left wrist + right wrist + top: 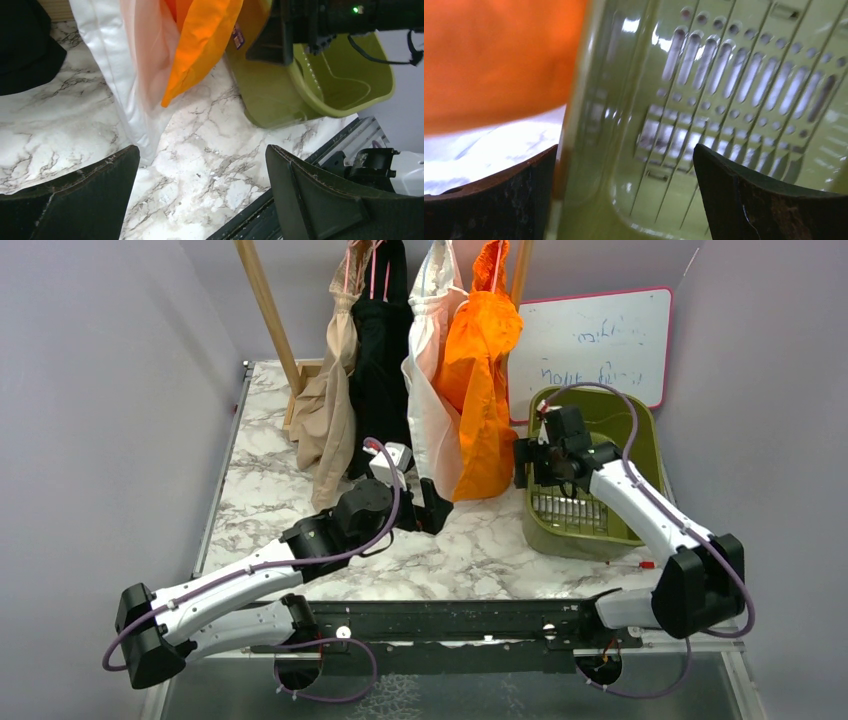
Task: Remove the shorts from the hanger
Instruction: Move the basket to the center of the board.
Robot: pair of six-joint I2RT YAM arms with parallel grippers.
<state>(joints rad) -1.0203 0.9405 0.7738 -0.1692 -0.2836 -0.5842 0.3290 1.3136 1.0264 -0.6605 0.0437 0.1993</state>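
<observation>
Orange soft-fabric shorts hang at the right end of a row beside cream-white shorts, black shorts and tan-beige shorts, over the marble-patterned table. The left claw sits just under the cream hem, its fingers spread wide and holding nothing. The right claw, also wide open and empty, is just beside the orange pair at the olive-green slotted plastic basket; the blurred wrist view leaves contact with the fabric unsure.
</observation>
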